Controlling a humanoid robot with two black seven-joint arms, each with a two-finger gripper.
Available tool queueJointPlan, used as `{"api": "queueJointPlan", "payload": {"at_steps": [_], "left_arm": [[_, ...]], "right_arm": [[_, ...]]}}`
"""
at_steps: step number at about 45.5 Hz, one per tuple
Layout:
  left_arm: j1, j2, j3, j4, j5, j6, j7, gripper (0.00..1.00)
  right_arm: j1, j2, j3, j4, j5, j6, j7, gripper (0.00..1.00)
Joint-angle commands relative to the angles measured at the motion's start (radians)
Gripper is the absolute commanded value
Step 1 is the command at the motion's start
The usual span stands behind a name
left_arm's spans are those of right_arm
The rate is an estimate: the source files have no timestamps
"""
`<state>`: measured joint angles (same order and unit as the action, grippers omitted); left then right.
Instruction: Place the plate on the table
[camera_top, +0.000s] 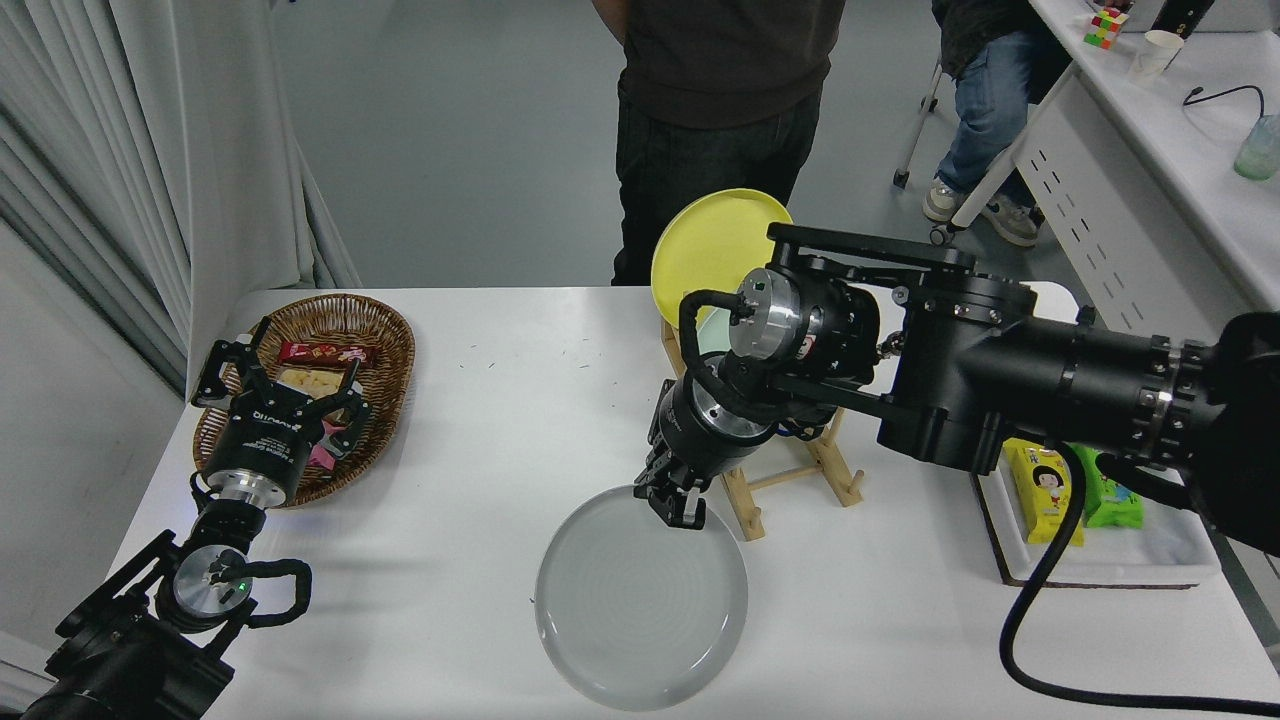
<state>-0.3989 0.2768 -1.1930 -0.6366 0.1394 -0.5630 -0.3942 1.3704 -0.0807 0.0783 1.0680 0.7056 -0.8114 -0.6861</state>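
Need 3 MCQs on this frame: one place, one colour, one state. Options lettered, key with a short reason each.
1. Where is the grey plate?
A. in the wooden rack
B. at the table's near middle
C. in the basket

2. What colour is the plate standing upright in the wooden rack at the table's far edge?
A. yellow
B. red
C. blue

3. What is the right gripper doing?
A. hanging open over the tray
B. shut on the grey plate's far rim
C. resting in the basket

Key: 1 B, it sits low over the white table, in front of the rack. 2 A, the yellow plate stands there. 3 B, its fingertips pinch the rim; the left gripper is parked by the basket.
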Motion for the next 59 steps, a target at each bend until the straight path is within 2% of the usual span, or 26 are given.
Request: {"api": "queueJointPlan", "payload": {"at_steps": [1, 28, 43, 49, 59], "left_arm": [[0.0, -0.001, 0.001, 0.0, -0.001, 0.0, 0.0, 0.98], [0.0, 0.001, 0.0, 0.0, 0.0, 0.0, 0.0, 0.98], [0.0, 0.001, 0.0, 0.0, 0.0, 0.0, 0.0, 0.98], [0.0, -0.001, 0.001, 0.0, 0.0, 0.0, 0.0, 0.98], [0.0, 0.001, 0.001, 0.0, 0.0, 0.0, 0.0, 0.98]], "right_arm": [[-0.039, 0.048, 0.024, -0.131, -0.054, 0.024, -0.012, 0.0], [-0.108, 0.081, 0.037, -0.302, -0.075, 0.146, -0.009, 0.0], [-0.14, 0.081, 0.1, -0.344, -0.058, 0.147, -0.016, 0.0], [-0.154, 0.081, 0.1, -0.381, -0.058, 0.146, -0.065, 0.0], [-0.183, 0.081, 0.097, -0.407, -0.054, 0.146, -0.069, 0.0]]}}
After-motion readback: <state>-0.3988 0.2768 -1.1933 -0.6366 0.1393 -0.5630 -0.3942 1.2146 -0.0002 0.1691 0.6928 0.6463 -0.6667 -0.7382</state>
